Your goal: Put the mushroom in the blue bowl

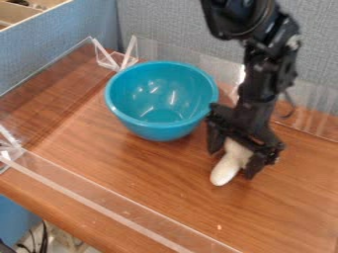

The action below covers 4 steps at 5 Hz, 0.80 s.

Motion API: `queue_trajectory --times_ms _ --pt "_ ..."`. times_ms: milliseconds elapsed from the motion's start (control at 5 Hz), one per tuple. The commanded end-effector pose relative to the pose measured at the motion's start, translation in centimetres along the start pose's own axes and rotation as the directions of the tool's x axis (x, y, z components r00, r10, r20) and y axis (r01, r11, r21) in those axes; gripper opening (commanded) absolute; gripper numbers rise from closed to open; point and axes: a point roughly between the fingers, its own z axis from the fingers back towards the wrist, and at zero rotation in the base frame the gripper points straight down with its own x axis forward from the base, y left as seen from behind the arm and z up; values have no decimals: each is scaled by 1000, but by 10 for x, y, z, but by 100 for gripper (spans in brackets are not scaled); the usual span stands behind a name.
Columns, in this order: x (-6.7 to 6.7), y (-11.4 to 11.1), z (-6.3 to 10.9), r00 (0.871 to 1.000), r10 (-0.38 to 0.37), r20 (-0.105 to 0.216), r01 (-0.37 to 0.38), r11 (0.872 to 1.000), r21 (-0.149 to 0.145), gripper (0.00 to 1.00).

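Black gripper (pixel 240 148) fingers wide apart, straddling white mushroom (pixel 231 163) on tbl (pixel 145 188); contact unclear.

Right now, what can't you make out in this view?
Camera view:
- Cap of the mushroom: mostly hidden by the gripper.
- Whether the fingers touch it: blurred, its sides hidden by them.
- Outer base of the blue bowl, far side: hidden by the bowl itself.
- Arm's upper part: cut off by the top edge.
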Motion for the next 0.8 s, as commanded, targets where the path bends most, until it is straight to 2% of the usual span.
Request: queue_trajectory --times_ms 0,200,600 --pt "1 17 6 996 -72 50 72 997 3 0" --pt "-4 30 3 989 -142 52 142 990 3 0" --pt "-20 25 34 993 -57 101 57 998 2 0"
